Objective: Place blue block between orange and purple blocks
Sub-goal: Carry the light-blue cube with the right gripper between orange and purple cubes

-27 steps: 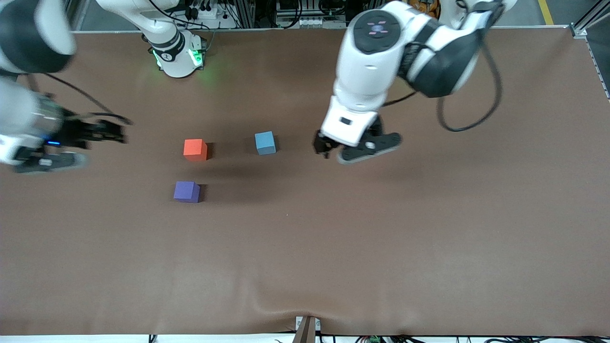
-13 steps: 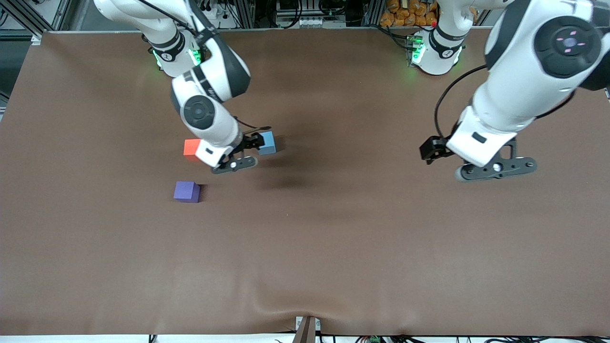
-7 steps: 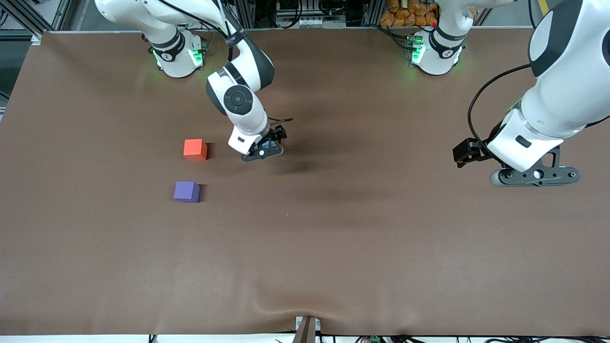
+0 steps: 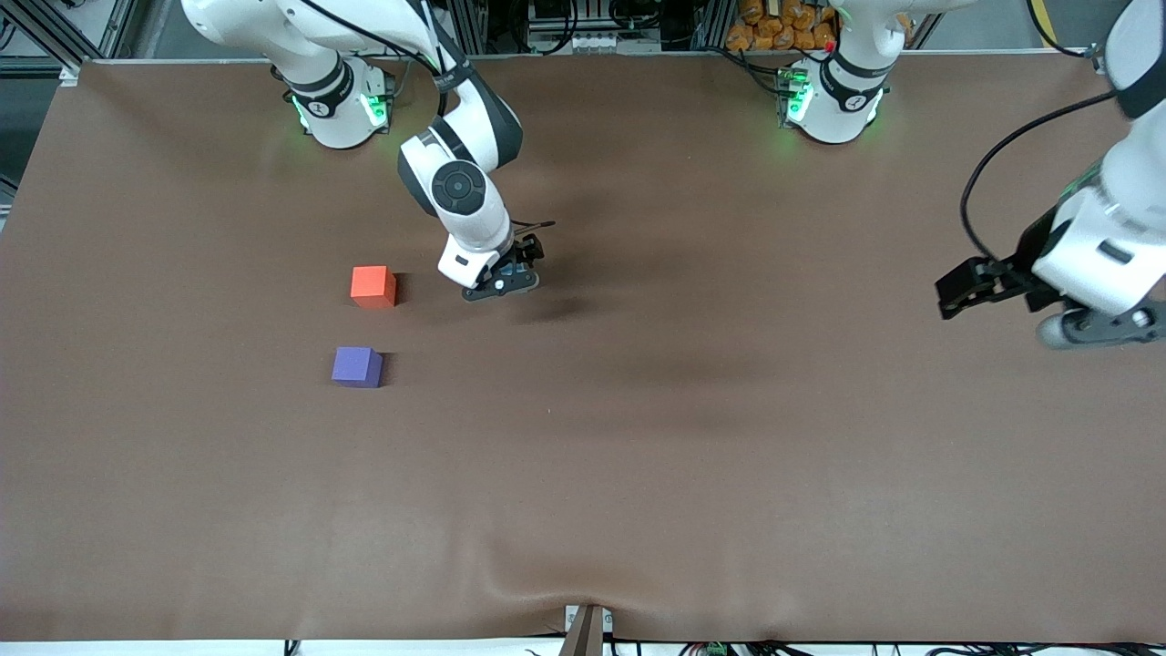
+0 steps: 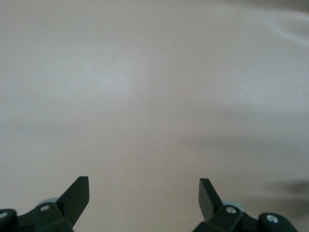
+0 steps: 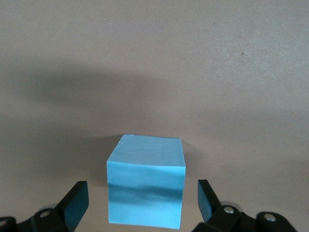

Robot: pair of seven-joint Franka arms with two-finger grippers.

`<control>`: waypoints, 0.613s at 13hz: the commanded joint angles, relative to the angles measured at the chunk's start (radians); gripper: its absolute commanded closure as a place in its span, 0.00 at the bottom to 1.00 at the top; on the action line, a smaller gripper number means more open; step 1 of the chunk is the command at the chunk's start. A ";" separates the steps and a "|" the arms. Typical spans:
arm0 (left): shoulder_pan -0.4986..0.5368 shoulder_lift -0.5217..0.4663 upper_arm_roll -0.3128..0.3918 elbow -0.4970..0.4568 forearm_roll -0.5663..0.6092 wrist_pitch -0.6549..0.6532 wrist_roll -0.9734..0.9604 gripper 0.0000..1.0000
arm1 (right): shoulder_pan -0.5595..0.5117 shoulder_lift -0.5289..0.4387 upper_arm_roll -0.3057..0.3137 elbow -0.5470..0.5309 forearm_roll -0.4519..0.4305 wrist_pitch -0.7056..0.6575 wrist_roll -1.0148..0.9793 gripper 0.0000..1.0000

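The right gripper (image 6: pixel 140 200) sits low around the blue block (image 6: pixel 146 191), fingers spread, not touching it. The orange block (image 4: pixel 373 285) lies at its 9 o'clock, the purple block (image 4: pixel 356 366) at 8. The left gripper (image 5: pixel 144 195) hangs spread over bare table.

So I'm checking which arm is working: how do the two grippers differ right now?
The right gripper is low over the blue block, a finger on each side of it; the left gripper hangs over bare table at its own arm's end. The right one is at work; the left is moving away. Both are open and hold nothing.
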 commanded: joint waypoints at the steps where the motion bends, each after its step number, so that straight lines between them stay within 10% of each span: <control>1: 0.040 -0.070 -0.006 -0.072 -0.004 -0.006 0.021 0.00 | 0.021 -0.007 -0.012 -0.021 -0.003 0.029 0.042 0.00; 6: 0.103 -0.157 -0.008 -0.208 -0.036 0.047 0.021 0.00 | 0.061 0.026 -0.015 -0.019 -0.005 0.050 0.116 0.08; 8: 0.125 -0.238 -0.008 -0.336 -0.039 0.139 0.022 0.00 | 0.051 0.024 -0.015 -0.009 -0.006 0.038 0.112 0.65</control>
